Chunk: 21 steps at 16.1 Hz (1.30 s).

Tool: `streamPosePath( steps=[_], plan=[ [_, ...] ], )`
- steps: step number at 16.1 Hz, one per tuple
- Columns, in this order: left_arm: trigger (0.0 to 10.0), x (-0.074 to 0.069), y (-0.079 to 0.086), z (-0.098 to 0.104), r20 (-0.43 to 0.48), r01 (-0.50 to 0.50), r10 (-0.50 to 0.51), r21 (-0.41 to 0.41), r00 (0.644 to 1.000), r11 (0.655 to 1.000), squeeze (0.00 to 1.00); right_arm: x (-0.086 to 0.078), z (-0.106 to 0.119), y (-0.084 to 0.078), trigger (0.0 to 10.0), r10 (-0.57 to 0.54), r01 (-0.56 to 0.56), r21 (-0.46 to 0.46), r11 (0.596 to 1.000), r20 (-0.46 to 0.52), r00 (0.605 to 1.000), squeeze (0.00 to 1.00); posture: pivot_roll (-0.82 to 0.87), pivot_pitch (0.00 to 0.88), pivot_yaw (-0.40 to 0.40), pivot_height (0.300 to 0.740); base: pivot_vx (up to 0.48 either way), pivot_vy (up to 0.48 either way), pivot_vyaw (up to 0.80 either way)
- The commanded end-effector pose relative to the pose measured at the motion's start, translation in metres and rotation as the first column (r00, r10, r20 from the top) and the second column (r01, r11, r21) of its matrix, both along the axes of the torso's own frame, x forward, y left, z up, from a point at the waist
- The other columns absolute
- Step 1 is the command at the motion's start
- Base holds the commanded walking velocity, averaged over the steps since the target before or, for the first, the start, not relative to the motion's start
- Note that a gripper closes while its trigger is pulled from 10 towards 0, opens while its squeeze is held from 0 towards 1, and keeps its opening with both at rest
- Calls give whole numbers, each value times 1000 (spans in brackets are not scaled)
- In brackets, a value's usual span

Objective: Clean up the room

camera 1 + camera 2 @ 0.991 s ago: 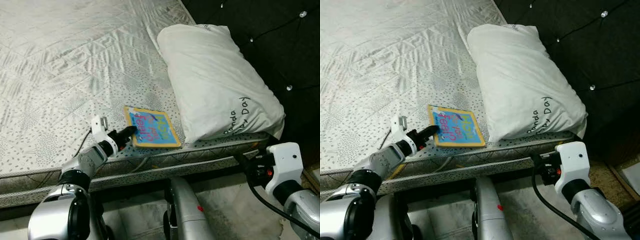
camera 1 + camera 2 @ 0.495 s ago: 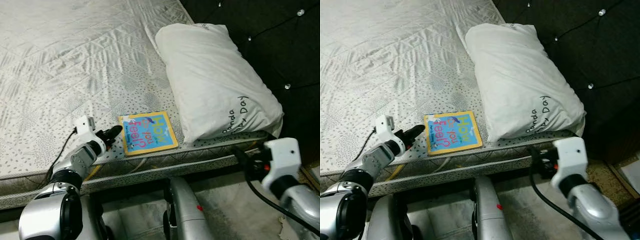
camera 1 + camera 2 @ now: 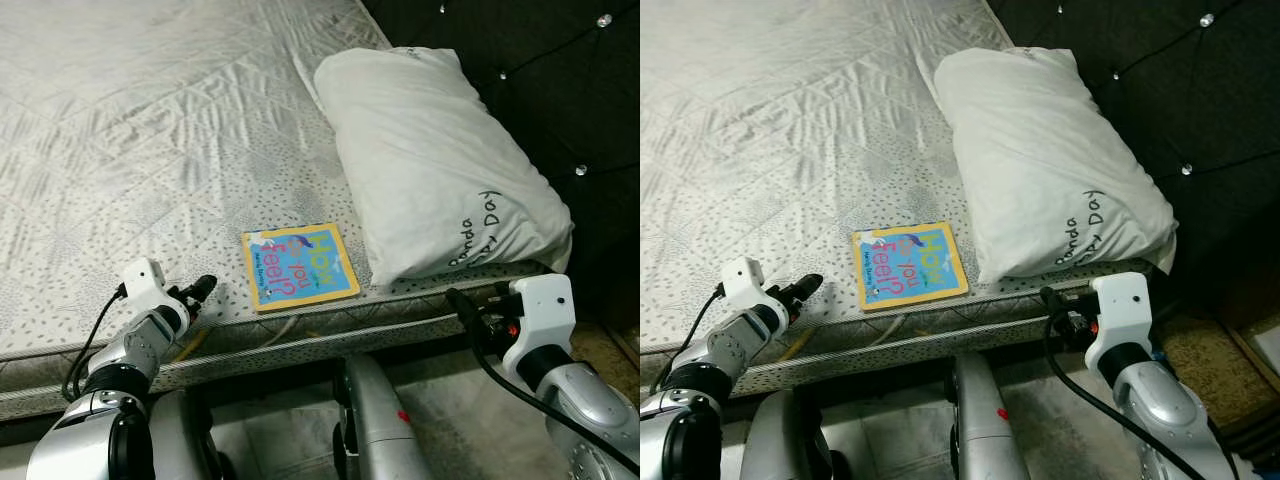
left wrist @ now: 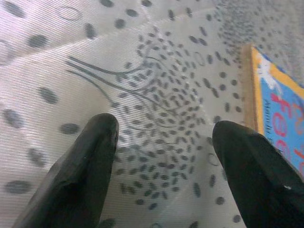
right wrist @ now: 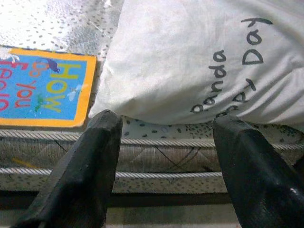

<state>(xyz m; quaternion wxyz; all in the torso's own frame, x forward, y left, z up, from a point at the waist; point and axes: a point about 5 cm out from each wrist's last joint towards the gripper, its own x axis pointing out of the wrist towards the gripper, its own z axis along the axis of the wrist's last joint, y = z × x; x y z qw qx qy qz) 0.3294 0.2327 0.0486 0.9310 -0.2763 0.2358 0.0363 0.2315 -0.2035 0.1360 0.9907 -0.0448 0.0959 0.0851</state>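
one book (image 3: 298, 266) flat on mattress (image 3: 150, 150) | left pincer (image 3: 203, 288) spread, just beside | right pincer (image 5: 164, 156) spread

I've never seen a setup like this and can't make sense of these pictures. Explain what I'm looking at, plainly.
This is a walking humanoid robot with two silver arms, each ending in two long black fingers. The two wide pictures come from cameras in its head, looking down at a bed. The two close-up pictures come from cameras on its wrists, looking along the fingers.

On the white dotted mattress lie a blue picture book with a yellow border and a white pillow with dark lettering, set against a dark tufted headboard.

The left gripper is low over the mattress edge, beside the book, jaws open. The right gripper is by the bed's side below the pillow, jaws open. Neither holds anything.
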Motion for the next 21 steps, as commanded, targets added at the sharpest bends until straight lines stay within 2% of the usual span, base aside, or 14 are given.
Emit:
streamPosePath(
  steps=[1, 5, 9, 14, 18, 20, 21],
  plan=[
    [10000, -6, 3, -7, -53, -7, 8, 10, 999, 1000, 1000, 0, -2, -1, 10000, -9, 9, -6, 1000, -2, 1000, 0, -304, 132, -63, 567, 0, 0, 0],
    [10000, 3, 4, 2, -69, -28, 29, 14, 997, 1000, 1000, -1, -3, -1, 10000, -14, 14, -2, 1000, 3, 1000, 0, -312, 131, -54, 567, 0, 0, 0],
    [10000, 6, 2, 3, -141, 22, -4, 126, 990, 992, 1000, -3, -3, -1, 10000, -13, 13, 1, 1000, 2, 1000, 0, -321, 141, -52, 567, 0, 0, 0],
    [10000, 6, 11, 6, -210, 80, -21, 278, 978, 957, 1000, -6, -5, 2, 10000, -8, 8, 7, 1000, -10, 1000, 0, -314, 153, -47, 567, 0, 0, 0],
    [10000, 12, 10, 13, -208, 83, -21, 296, 978, 952, 1000, -6, -6, 4, 10000, -8, 9, 19, 1000, -13, 1000, 0, -313, 162, -37, 567, 0, 0, 0],
    [10000, 16, 6, 17, -202, 108, -45, 317, 978, 942, 722, -6, -6, 4, 10000, -13, 13, 23, 1000, -11, 1000, 0, -317, 162, -32, 567, 0, 0, 0],
    [10000, 19, -1, 19, -197, 128, -65, 325, 978, 937, 0, -6, -6, 5, 10000, -17, 17, 25, 1000, -8, 1000, 0, -319, 163, -28, 567, 0, 0, 0]
  ],
)
